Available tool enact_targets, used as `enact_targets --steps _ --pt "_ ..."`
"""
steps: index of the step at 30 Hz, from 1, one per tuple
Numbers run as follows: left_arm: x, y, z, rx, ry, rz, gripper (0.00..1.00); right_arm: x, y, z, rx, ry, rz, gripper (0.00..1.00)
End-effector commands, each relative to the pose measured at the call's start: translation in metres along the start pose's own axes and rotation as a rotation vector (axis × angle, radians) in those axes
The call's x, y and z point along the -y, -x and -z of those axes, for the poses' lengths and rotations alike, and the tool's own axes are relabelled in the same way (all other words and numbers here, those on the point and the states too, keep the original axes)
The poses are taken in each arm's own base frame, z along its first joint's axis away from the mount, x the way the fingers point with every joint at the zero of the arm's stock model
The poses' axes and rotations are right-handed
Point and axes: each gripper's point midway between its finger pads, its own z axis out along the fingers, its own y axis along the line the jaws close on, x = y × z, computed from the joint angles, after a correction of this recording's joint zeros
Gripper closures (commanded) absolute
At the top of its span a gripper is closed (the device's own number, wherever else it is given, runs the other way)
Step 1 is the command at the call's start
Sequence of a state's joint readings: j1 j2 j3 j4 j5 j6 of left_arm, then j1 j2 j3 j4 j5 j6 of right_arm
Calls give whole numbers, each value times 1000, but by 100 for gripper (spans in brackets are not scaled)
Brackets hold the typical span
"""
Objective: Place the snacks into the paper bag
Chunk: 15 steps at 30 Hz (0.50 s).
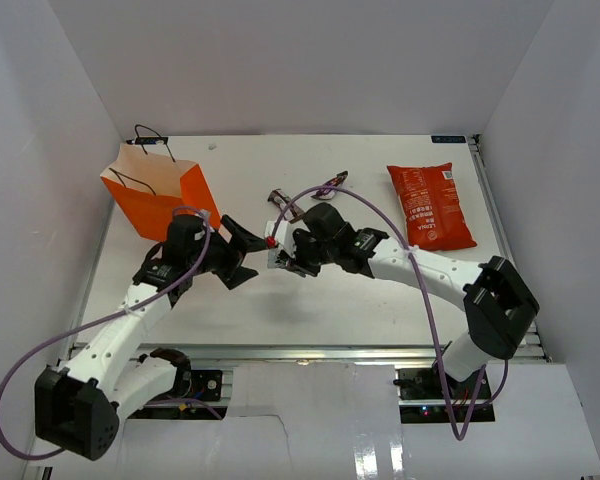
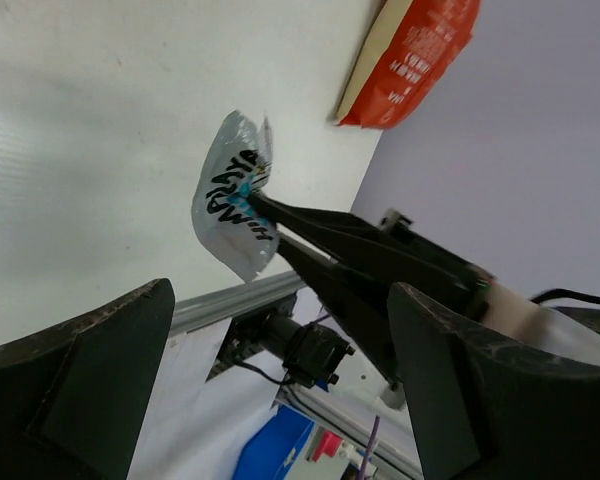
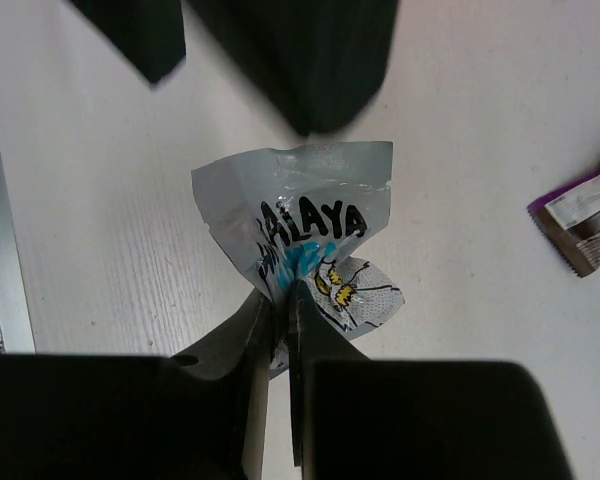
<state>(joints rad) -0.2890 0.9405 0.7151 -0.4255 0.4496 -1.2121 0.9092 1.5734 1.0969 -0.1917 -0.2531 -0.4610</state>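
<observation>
My right gripper is shut on the silver-blue wrapper, holding it above the table; the wrapper also shows in the left wrist view and faintly in the top view. My left gripper is open and empty, its jaws facing the wrapper a short way to their right. The orange paper bag stands open at the far left, behind my left arm. The large red-orange crisp packet lies at the far right and shows in the left wrist view. Two dark purple-brown wrappers lie at the far middle.
One dark purple-brown wrapper shows at the right edge of the right wrist view. White walls enclose the table on the left, back and right. A metal rail runs along the near edge. Purple cables loop over both arms.
</observation>
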Motion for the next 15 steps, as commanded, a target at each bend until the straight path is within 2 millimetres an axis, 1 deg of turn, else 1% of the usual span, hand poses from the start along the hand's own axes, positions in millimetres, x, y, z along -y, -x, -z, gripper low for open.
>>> enact_targets --steps 1,2,3,4,6,7,14,15 --pt "3 -1 -23 34 16 40 2 9 38 14 70 1 44 92" --pt "4 -5 -27 24 18 41 5 12 46 17 87 -11 47 92" --pt "6 -4 -31 27 12 40 7 13 49 18 92 -14 46 92" --pt "3 -4 -37 20 28 43 8 15 51 20 95 -22 40 92" --pt "7 -5 -42 15 27 39 13 16 57 23 108 -27 41 92" --pt "4 -5 -46 12 39 37 14 16 56 24 108 -27 36 92" --pt "5 -5 -56 3 45 32 37 10 60 31 129 -10 26 92" --pt "6 -5 -57 3 41 33 43 9 60 31 131 -9 26 92"
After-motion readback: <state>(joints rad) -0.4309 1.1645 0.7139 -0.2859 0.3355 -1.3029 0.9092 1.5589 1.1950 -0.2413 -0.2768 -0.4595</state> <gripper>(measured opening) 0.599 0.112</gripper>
